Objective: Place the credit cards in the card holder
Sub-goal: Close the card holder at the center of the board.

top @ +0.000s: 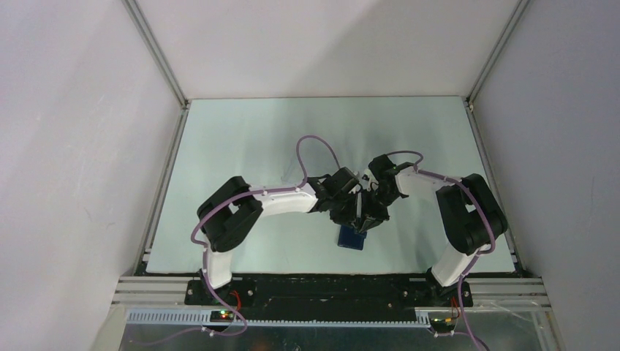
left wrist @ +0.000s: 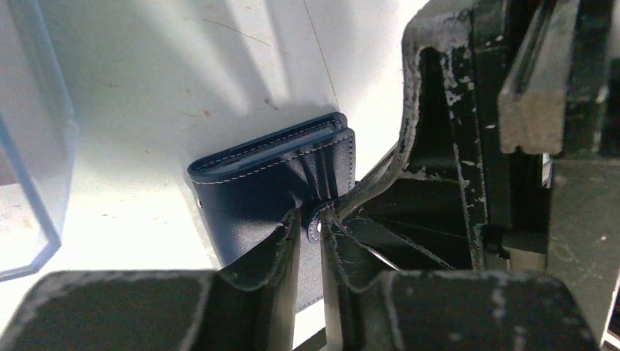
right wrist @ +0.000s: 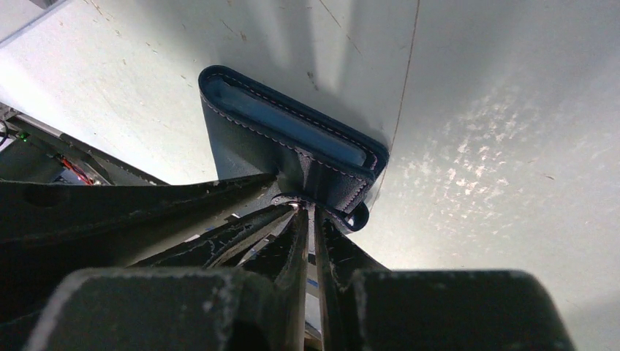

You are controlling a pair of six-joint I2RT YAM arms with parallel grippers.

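left hand (left wrist: 311,234), right hand (right wrist: 308,212) crowd card holder (top: 351,239); far table (top: 241,146) free.

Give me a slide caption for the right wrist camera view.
Right claw pinches an edge of the folded navy wallet on the pale table, left claw alongside.

bright overhead light, soft shadows, speckled glare on table (right wrist: 504,139), close foreground blurred

Pale table inside a white enclosure

The table top (top: 248,139) is pale green-white, with a few small brown specks (left wrist: 207,113) and one thin dark line (right wrist: 404,95) running across it. White walls (top: 73,146) stand on three sides, grey metal rails (top: 155,51) run along the corners, and a black bar (top: 329,289) lies along the near edge.
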